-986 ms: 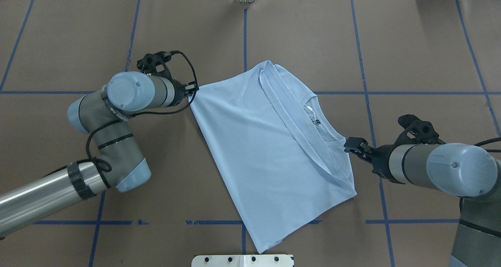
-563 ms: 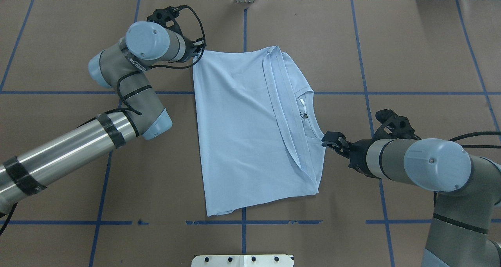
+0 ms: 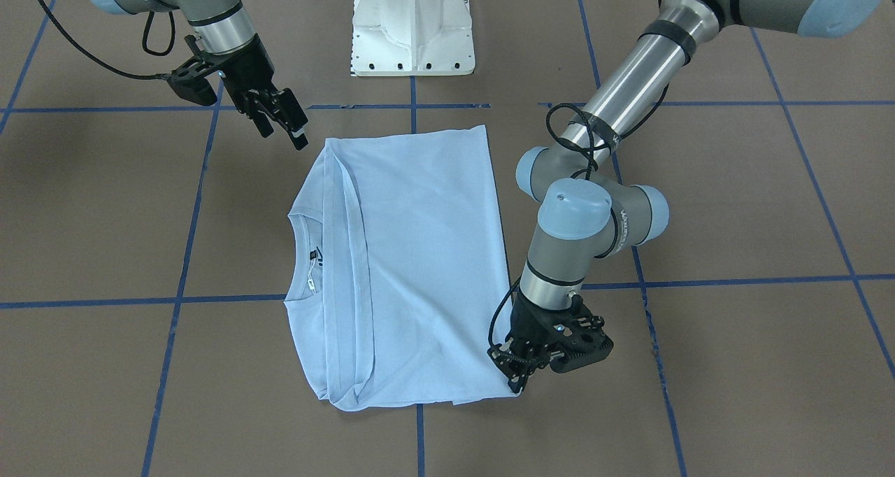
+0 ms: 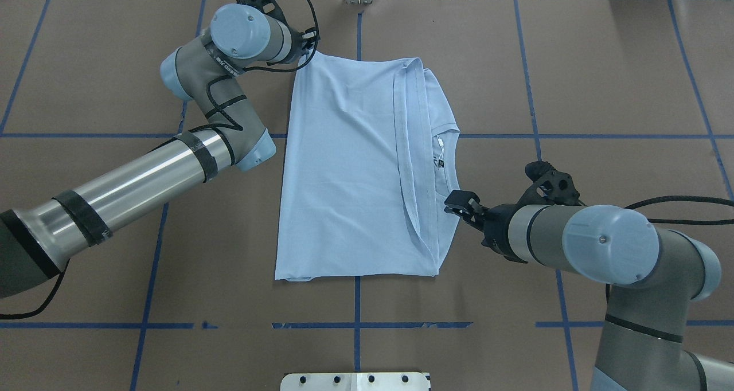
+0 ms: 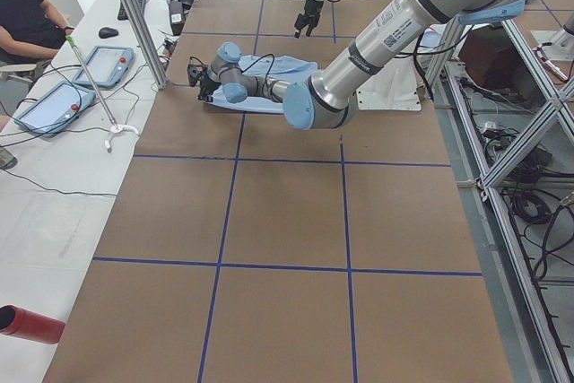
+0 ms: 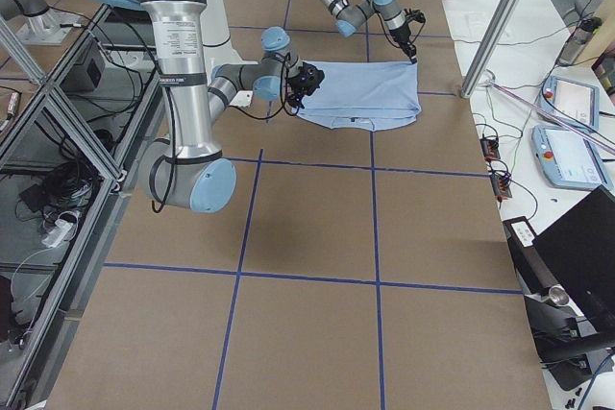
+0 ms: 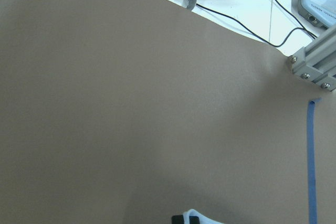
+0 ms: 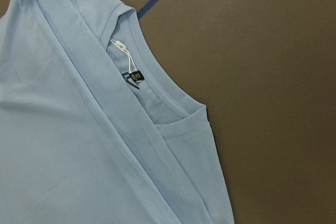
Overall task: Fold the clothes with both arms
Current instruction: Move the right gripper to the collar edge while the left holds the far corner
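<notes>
Left claw [image 3: 519, 382]: clenched on the T-shirt [image 4: 344, 173] at the corner farthest from the robot on its left side. A tip of blue cloth shows between the fingers in the left wrist view. Behind the claw, the wrist stands steeply over this corner. The elbow bends back beside the T-shirt's left edge, and the silver forearm [image 4: 132, 187] runs off towards the robot.

Right claw [image 3: 283, 124]: released, fingers parted, holding nothing. It is raised off the worktop [image 4: 602, 81] just beside the T-shirt's neck-side edge. Its wrist points steeply down towards the T-shirt from the robot's right.

T-shirt: flat, folded into a long rectangle, with its long edges running away from the robot. A folded-over hem band [image 4: 410, 150] crosses it lengthwise. The round neck and label [image 8: 135, 76] are exposed on the right side.

Brown worktop marked with blue tape lines [image 4: 536, 136] shows on every side of the T-shirt, broadest to its left and right. The white pedestal base [image 3: 412, 29] stands apart from its near edge.
</notes>
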